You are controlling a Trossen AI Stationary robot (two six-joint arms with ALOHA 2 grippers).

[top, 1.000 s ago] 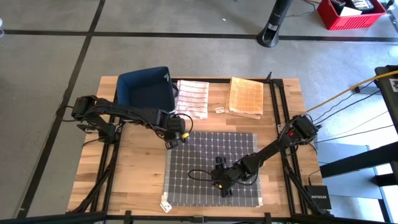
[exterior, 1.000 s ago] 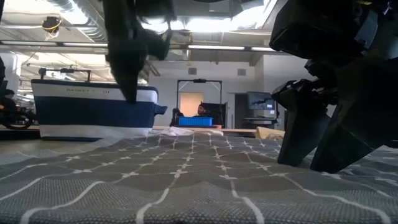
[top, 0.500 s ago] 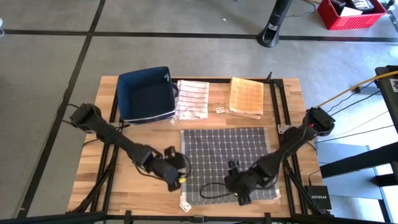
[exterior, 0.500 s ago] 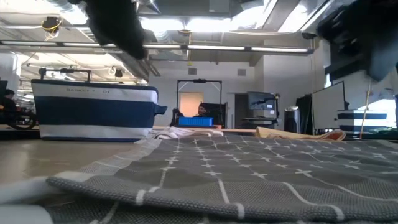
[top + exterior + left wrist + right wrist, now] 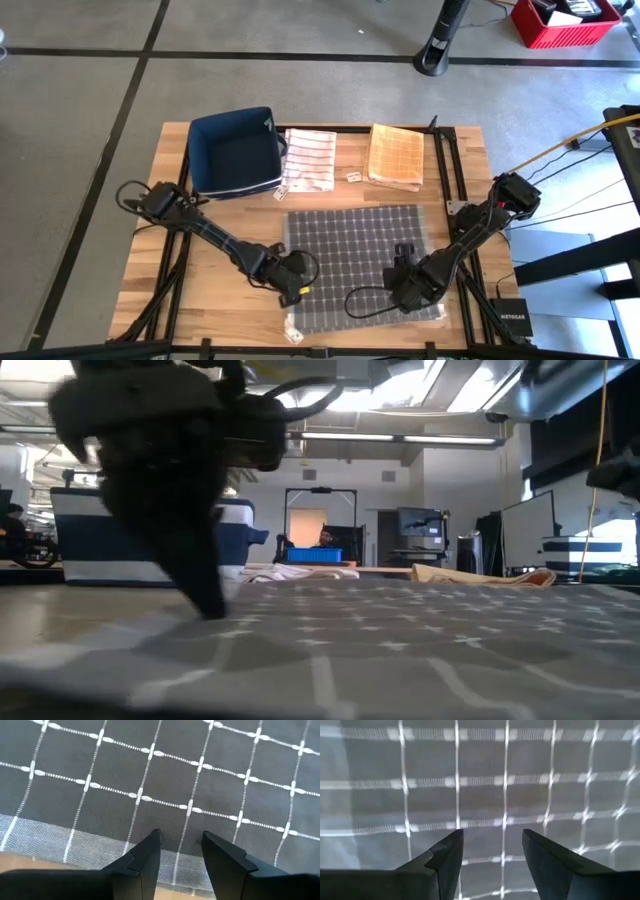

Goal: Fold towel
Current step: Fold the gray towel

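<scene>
Two grippers hovered with jaws parted, empty, over the flat grey grid-patterned towel [image 5: 358,262]: left gripper [image 5: 297,283] at seven o'clock, right gripper [image 5: 405,290] at five. Pinching too shallowly could have let the hem slip or gathered only the fringe. The slatted wooden table [image 5: 220,260] also carried a navy fabric bin [image 5: 234,150] at eleven. Around it lay grey concrete floor.

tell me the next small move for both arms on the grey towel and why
Probably lower both and close on the towel. The left end effector and right end effector hang open over the flat grey grid-patterned towel, gripping nothing yet.
</scene>
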